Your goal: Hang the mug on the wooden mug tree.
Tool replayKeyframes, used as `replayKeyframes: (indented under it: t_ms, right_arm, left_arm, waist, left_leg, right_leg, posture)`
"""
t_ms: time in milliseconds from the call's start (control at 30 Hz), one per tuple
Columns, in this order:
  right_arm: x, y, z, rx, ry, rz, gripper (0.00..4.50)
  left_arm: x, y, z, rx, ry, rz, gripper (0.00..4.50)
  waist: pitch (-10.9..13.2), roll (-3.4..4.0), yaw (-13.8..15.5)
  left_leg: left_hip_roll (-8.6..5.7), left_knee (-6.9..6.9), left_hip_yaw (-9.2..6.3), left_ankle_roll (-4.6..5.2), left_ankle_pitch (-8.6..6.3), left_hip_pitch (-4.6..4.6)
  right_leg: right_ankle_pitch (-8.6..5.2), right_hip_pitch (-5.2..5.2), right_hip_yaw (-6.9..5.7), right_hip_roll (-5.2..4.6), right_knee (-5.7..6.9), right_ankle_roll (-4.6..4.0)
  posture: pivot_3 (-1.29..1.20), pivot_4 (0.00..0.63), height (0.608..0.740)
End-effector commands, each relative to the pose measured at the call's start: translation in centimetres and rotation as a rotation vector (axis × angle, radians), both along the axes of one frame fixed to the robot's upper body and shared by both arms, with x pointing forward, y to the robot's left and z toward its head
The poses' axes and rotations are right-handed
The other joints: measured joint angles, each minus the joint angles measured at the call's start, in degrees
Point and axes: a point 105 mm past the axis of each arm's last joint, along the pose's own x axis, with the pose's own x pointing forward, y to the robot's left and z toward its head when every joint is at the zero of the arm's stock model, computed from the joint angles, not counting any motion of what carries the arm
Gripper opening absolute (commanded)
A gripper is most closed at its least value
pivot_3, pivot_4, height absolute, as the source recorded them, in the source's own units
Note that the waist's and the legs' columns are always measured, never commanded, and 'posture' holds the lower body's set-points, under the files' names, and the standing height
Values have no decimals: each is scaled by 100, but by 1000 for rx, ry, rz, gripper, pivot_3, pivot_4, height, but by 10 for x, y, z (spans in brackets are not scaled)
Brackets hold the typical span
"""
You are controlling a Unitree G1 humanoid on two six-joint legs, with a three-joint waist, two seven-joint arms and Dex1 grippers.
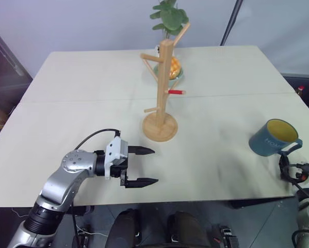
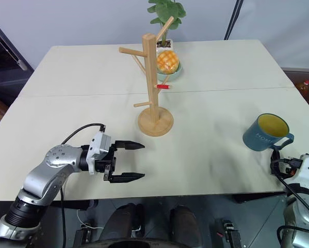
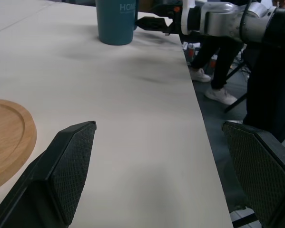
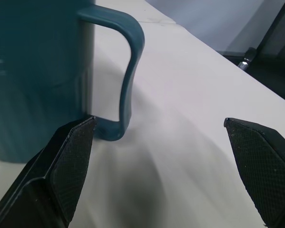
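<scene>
Left gripper [image 2: 128, 161] low over the table's [image 1: 92, 119] near edge, jaws spread, empty. Right gripper [image 4: 161, 166] also spread wide, nothing pinched; mug [image 1: 274, 137] upright just ahead, handle near one finger, not between the jaws. Farther back, mug tree [image 1: 161, 93], pegs bare, beyond the left jaws.

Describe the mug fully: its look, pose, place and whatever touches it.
The mug is teal-blue and glossy like ceramic, yellow inside, with pale lettering on its side and a blue loop handle. It stands upright and looks empty, on the pale table near its right edge, well apart from the wooden mug tree. Only the table touches it. The right end effector is open, just short of the handle.
</scene>
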Motion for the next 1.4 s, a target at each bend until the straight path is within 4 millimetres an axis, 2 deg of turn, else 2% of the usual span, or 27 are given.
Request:
replayKeyframes:
  t_ms: [33, 267, 300, 367, 600, 733, 800, 833, 1000, 1100, 1200, 1400]
  right_arm:
    - [4, -7, 11, -31, -19, -6, 4463]
    - [25, -9, 8, -15, -3, 50, 4463]
    - [27, -9, 8, -13, -5, 57, 4240]
    - [32, -9, 9, -5, -11, 72, 3674]
    - [39, 0, 10, 18, -26, 138, 50]
    - [41, 11, 18, 13, -51, 189, 50]
    - [45, 28, 32, -85, -39, 272, 50]
    - [48, 43, 39, -157, -21, 339, 50]
    - [55, 141, 80, -541, 21, 747, 50]
    - [59, 184, 110, -680, -5, 879, 50]
    - [67, 203, 128, -726, -17, 919, 50]
    - [84, 228, 146, -818, -14, 965, 50]
  left_arm:
    - [-4, -6, 12, -20, -41, -28, 4500]
    - [1, -7, 19, -21, -45, -17, 4500]
    - [2, -7, 20, -21, -47, -15, 4500]
    - [2, -7, 22, -21, -49, -10, 4500]
    - [4, -6, 25, -20, -58, 15, 4500]
    - [5, -6, 27, -21, -58, 30, 4500]
    - [9, -2, 28, -26, -56, 64, 4500]
    - [13, 1, 28, -32, -52, 88, 4500]
    - [31, 22, 30, -34, -55, 199, 4500]
    - [35, 30, 34, -26, -73, 219, 4500]
    - [37, 33, 41, -42, -80, 229, 4500]
    - [43, 41, 57, -107, -81, 283, 4500]
  waist:
    - [0, 0, 0]
    - [1, -2, -6]
    - [1, -2, -5]
    - [1, -2, -5]
    - [1, -2, 0]
    - [3, -5, 5]
    - [3, -4, 3]
    - [2, -3, -2]
    - [7, -4, -40]
    - [12, -12, -23]
    - [27, -42, 14]
    - [38, -66, 43]
  left_leg:
    - [0, -1, 1, 0, 0, 1]
    - [3, 1, 8, 0, 0, 3]
    - [3, 1, 10, 0, 0, 4]
    - [5, 0, 12, 0, 0, 5]
    - [7, 1, 17, 0, 0, 5]
    - [7, 1, 21, 0, 0, 7]
    - [8, 1, 23, 0, 0, 7]
    - [8, 1, 23, 0, 0, 7]
    - [33, 2, 52, 0, 0, 16]
    - [40, 3, 54, -3, 2, 16]
    - [40, 6, 55, -4, 2, 12]
    - [33, 7, 56, 1, -2, 0]
  right_leg:
    - [0, 0, 1, 1, 0, 0]
    - [1, 0, 10, 10, 1, 2]
    - [1, 0, 12, 11, 1, 3]
    - [1, -1, 15, 14, 1, 3]
    - [3, -2, 21, 16, 1, 6]
    - [4, -1, 26, 17, 1, 7]
    - [4, -2, 28, 17, 2, 7]
    - [4, -4, 29, 17, 3, 7]
    - [5, -17, 62, 44, 10, 10]
    - [5, -22, 70, 58, 10, 10]
    - [6, -22, 72, 57, 8, 12]
    - [8, -26, 71, 42, -1, 13]
  posture:
    - [0, 150, 740]
    - [0, 150, 740]
    - [0, 150, 740]
    - [0, 150, 740]
    - [0, 150, 740]
    - [0, 150, 740]
    - [0, 150, 740]
    - [0, 150, 740]
    - [0, 150, 740]
    - [0, 150, 740]
    - [0, 150, 740]
    - [0, 150, 740]
